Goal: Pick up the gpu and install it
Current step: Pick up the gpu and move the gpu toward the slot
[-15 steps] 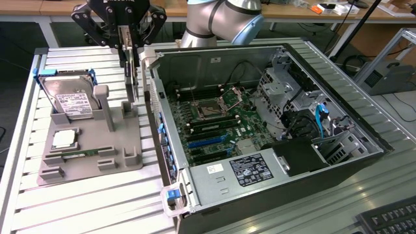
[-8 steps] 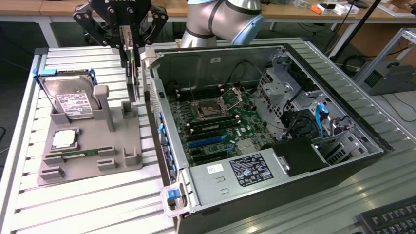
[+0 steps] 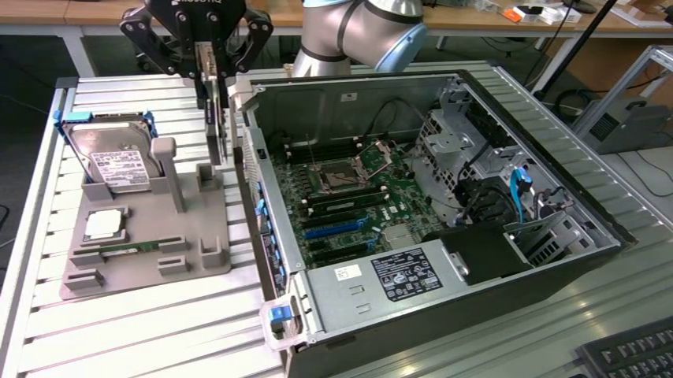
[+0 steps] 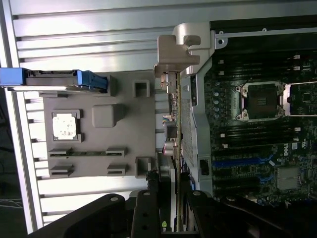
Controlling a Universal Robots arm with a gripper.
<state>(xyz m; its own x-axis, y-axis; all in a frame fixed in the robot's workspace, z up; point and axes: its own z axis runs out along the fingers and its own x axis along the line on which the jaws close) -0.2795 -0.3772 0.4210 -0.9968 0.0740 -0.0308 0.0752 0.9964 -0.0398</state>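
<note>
**Gripper (image 4: 172, 201) clamps gpu (image 4: 174, 114) upright beside open case**

Black fingers (image 4: 148, 213) press on both faces of the gpu, which stands on edge with its silver end bracket (image 4: 174, 52) at the far end from the wrist. In the exterior view the card hangs over the grey tray's (image 3: 200, 228) right edge, just beside the open computer case's (image 3: 589, 236) wall; whether its lower edge touches the tray cannot be told. On the tray stand a hard drive (image 3: 116, 161), a processor (image 3: 102, 224) and a memory stick (image 3: 131, 250). Inside the case lies the motherboard (image 3: 358, 197).
</note>
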